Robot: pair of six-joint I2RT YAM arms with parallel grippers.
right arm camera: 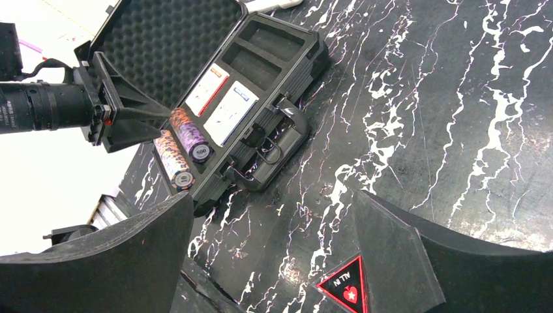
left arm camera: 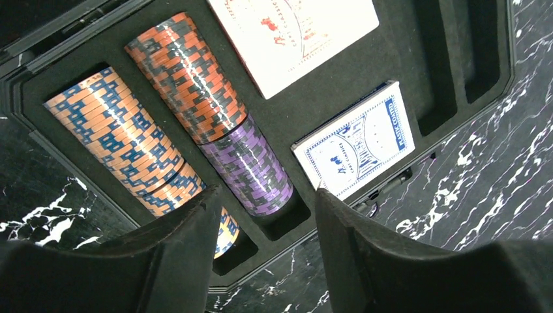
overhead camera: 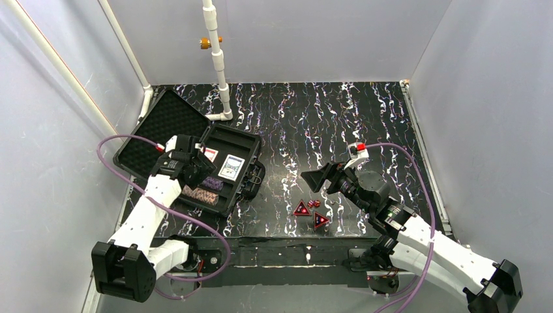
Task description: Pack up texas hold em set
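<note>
The black case point(overhead camera: 244, 147) lies open at the left, its foam lid point(overhead camera: 160, 124) laid back. Inside are a red deck point(left arm camera: 293, 32), a blue deck point(left arm camera: 355, 140), and orange point(left arm camera: 124, 140), red-grey point(left arm camera: 186, 75) and purple point(left arm camera: 248, 166) chip stacks. My left gripper point(overhead camera: 195, 168) hovers open and empty over the chips point(left arm camera: 267, 222). Two red triangles point(overhead camera: 301, 209) point(overhead camera: 321, 220) and tiny red dice point(overhead camera: 313, 203) lie on the table. My right gripper point(overhead camera: 319, 177) is open and empty well above them; one triangle point(right arm camera: 345, 290) shows by its right finger.
A white pipe point(overhead camera: 218, 59) stands at the back by the case's lid. Grey walls close in the table on three sides. Two narrow foam slots point(left arm camera: 456, 59) in the case hold nothing. The case's handle point(right arm camera: 287, 120) faces the table's middle.
</note>
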